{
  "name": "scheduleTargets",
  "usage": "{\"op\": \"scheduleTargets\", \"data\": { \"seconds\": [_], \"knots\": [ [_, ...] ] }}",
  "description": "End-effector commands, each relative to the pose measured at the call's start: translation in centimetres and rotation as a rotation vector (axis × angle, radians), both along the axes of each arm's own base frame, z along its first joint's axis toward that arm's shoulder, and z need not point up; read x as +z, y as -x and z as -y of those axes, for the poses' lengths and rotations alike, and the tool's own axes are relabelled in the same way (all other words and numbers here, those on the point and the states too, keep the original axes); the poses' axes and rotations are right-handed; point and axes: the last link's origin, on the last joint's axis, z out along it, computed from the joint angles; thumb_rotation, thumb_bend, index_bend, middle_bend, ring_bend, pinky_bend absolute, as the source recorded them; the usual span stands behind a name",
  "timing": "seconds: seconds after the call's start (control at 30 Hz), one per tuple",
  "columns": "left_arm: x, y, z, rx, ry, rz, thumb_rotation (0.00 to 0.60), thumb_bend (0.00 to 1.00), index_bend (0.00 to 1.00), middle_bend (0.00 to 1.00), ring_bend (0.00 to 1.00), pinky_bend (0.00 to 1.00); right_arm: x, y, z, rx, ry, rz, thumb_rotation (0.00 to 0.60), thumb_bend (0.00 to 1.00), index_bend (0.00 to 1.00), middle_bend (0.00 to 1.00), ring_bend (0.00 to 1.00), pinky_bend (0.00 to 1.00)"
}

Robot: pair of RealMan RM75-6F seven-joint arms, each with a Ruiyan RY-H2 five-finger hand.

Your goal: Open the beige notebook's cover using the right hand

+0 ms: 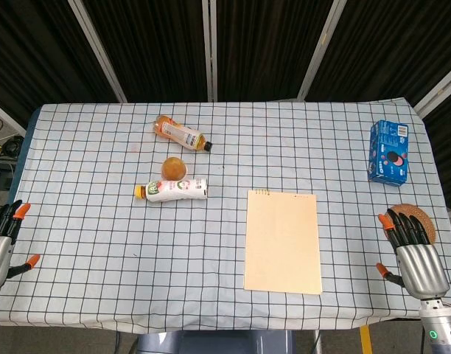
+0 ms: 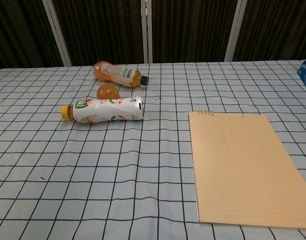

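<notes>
Beige notebook (image 1: 282, 241) lies flat and closed on the checked cloth of the counter (image 1: 100, 280), right of the middle and toward the near edge, its spiral binding along the far short edge. Nothing touches it. Over at the right edge of the counter the right hand (image 1: 415, 257) sits well apart from the notebook, fingers spread and holding nothing, just in front of a round woven coaster (image 1: 418, 217). Farther back on that side lies a blue box (image 1: 388, 151). At the far left edge the left hand (image 1: 4, 243) is only partly in sight, its fingers apart and empty. Left of the notebook lies a white bottle with a yellow cap (image 1: 171, 189) on its side, a small orange ball (image 1: 175, 167) just behind it, and an orange drink bottle (image 1: 180, 134) farther back, also lying down.
</notes>
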Motion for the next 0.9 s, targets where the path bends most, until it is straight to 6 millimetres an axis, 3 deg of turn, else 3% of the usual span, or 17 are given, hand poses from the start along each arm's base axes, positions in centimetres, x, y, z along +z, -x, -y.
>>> {"op": "scheduleTargets", "data": {
  "seconds": [0.03, 0.6, 0.73, 0.9],
  "knots": [
    [0.0, 0.0, -0.1, 0.001, 0.0, 0.002, 0.6, 0.19, 0.0, 0.0, 0.0, 0.0, -0.1, 0.0, 0.0, -0.002, -0.003, -0.003, 0.6, 0.11, 0.03, 0.0, 0.0, 0.0],
    [0.1, 0.0, -0.1, -0.006, 0.001, 0.017, 0.6, 0.18, 0.0, 0.0, 0.0, 0.0, -0.6, -0.4, -0.2, 0.025, -0.041, 0.027, 0.6, 0.1, 0.03, 0.0, 0.0, 0.0],
    [0.2, 0.2, -0.4, 0.001, 0.002, 0.021, 0.6, 0.18, 0.0, 0.0, 0.0, 0.0, -2.0, -0.9, -0.8, 0.053, -0.115, 0.032, 0.6, 0.1, 0.03, 0.0, 0.0, 0.0],
    [0.6, 0.2, -0.4, 0.001, -0.011, 0.026, 0.6, 0.18, 0.0, 0.0, 0.0, 0.0, -5.2, -1.6, -2.3, 0.095, -0.262, 0.013, 0.6, 0.09, 0.03, 0.0, 0.0, 0.0]
  ]
}}
